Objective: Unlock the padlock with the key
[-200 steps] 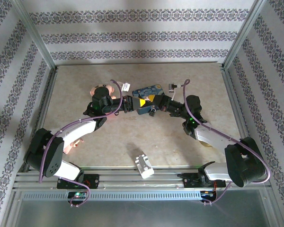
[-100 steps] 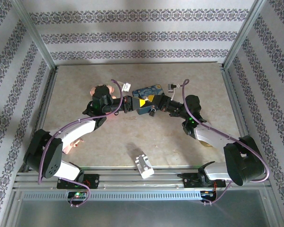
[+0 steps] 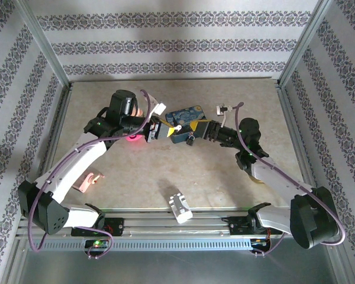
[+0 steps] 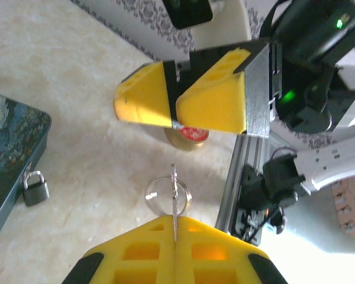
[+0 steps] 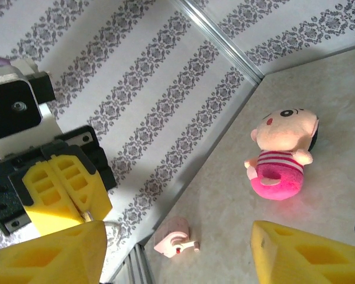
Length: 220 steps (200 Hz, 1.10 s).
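Observation:
My left gripper (image 4: 174,222) is shut on the thin silvery key (image 4: 174,189). The head sticks up from between the yellow fingers, with its ring (image 4: 167,195) behind. The small dark padlock (image 4: 35,188) lies on the table against the blue tin (image 4: 12,148), apart from the key. From above, the padlock (image 3: 190,140) sits by the tin (image 3: 186,112), between the left gripper (image 3: 175,127) and the right gripper (image 3: 196,126). My right gripper (image 5: 178,260) is open with nothing between its fingers. It faces the left gripper's shut fingers (image 5: 62,189).
A pink plush doll (image 3: 135,135) lies under the left arm. A pink plastic piece (image 3: 89,180) is near the left edge and a white block (image 3: 178,205) near the front rail. A gold-and-red round object (image 4: 189,135) sits by the right arm.
The right gripper has opened and drawn back a little to the right. The left arm has risen and stretched out, its gripper closing shut, so the two grippers stand apart.

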### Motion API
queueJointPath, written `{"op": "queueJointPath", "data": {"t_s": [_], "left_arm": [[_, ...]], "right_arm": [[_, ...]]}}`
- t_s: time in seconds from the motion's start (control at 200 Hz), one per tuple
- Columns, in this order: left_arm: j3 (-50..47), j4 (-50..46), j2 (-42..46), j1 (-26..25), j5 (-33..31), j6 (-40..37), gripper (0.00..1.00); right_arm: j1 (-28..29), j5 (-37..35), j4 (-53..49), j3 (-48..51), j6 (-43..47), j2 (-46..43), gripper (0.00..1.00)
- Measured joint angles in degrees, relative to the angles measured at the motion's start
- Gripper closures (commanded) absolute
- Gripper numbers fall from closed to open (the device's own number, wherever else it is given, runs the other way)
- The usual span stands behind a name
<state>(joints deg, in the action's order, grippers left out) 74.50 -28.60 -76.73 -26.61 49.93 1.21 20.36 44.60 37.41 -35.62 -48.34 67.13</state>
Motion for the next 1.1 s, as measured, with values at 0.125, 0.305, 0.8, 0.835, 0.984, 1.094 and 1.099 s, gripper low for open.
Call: {"op": "queueJointPath", "data": {"t_s": [0.125,0.305,0.8,0.835,0.984,1.094,1.099], "left_arm": [[5.4,-11.5,-1.9,-1.6,-1.3,-8.4,1.0],[10.8,-22.9,-5.3,-3.8,-2.2,-17.8,1.0],[17.4,-35.6,-11.5,-5.3,-2.6,-29.6,1.0],[17.4,-35.7,-11.5,-5.3,-2.6,-29.8,1.0],[17.4,-36.2,-11.5,-5.3,-2.5,-30.3,1.0],[17.4,-36.2,-11.5,-5.3,-2.4,-30.6,1.0],[17.4,-36.2,-11.5,-5.3,-2.4,-30.6,1.0]], "right_arm": [[0.0,2.6,-6.2,-0.1,4.7,-3.2,0.36],[0.4,6.2,-10.4,-0.2,8.3,-6.4,0.39],[7.6,11.1,-19.5,-6.2,15.2,-3.8,0.57],[7.7,11.3,-20.1,-6.5,15.6,-3.6,0.57],[8.5,11.4,-22.6,-7.8,17.2,-2.7,0.61],[9.3,11.5,-23.6,-8.0,17.8,-2.1,0.62],[9.4,11.5,-23.7,-8.0,17.9,-2.0,0.62]]}}
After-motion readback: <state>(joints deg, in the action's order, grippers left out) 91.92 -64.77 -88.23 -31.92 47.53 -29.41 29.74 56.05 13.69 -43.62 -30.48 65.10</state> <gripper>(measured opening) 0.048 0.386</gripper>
